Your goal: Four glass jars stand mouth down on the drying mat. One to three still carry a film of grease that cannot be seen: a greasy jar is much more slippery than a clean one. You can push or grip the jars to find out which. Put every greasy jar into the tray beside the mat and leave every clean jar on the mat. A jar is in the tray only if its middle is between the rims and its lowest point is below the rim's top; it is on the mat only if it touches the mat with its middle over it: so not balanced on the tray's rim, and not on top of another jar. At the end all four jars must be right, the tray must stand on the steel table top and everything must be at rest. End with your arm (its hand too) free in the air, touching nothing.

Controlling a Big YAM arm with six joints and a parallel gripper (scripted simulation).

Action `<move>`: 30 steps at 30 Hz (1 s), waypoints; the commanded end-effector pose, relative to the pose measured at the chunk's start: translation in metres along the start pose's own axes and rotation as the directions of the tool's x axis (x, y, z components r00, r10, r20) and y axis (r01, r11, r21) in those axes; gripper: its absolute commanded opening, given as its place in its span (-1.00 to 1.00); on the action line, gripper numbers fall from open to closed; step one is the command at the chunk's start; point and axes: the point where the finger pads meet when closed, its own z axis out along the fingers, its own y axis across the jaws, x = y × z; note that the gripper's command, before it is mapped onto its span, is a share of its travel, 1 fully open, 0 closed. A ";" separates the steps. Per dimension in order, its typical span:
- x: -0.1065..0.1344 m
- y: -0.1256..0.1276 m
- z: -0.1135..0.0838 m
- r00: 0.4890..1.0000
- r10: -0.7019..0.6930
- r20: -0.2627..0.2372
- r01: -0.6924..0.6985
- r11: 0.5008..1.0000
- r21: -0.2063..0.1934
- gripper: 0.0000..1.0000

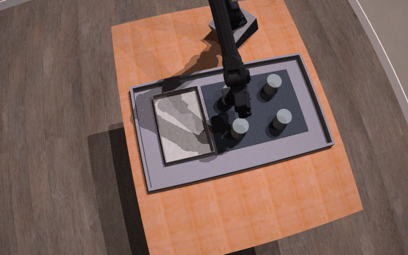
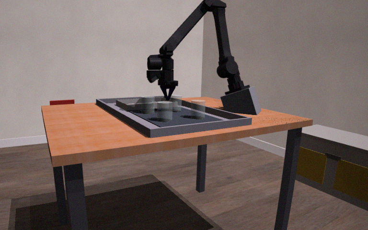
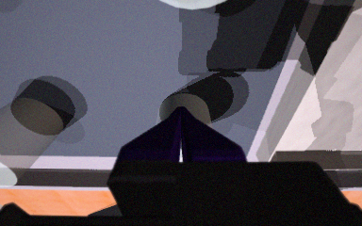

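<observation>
Jars (image 1: 240, 125) all four stand on the mat (image 1: 288, 99) in the top view, none in the tray (image 1: 176, 89) to its left; sorting seems barely begun. From the exterior, the end effector (image 2: 167, 97) hangs closed and empty just above the jars, over the desk (image 2: 89, 130). At the wrist, pinched fingertips point at one jar near the tray's rim.

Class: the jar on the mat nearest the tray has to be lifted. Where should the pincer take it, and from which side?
Grip the jar across its round side wall, coming straight down from above: it stands upright, mouth down. The shut pincer must open first.
</observation>
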 end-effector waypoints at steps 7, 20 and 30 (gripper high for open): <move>0.002 -0.005 -0.004 1.000 0.006 0.016 -0.006 1.000 0.003 -1.00; 0.004 -0.005 -0.004 1.000 0.006 0.016 -0.006 1.000 0.003 -1.00; 0.005 -0.005 -0.004 1.000 0.006 0.016 -0.006 1.000 0.003 -1.00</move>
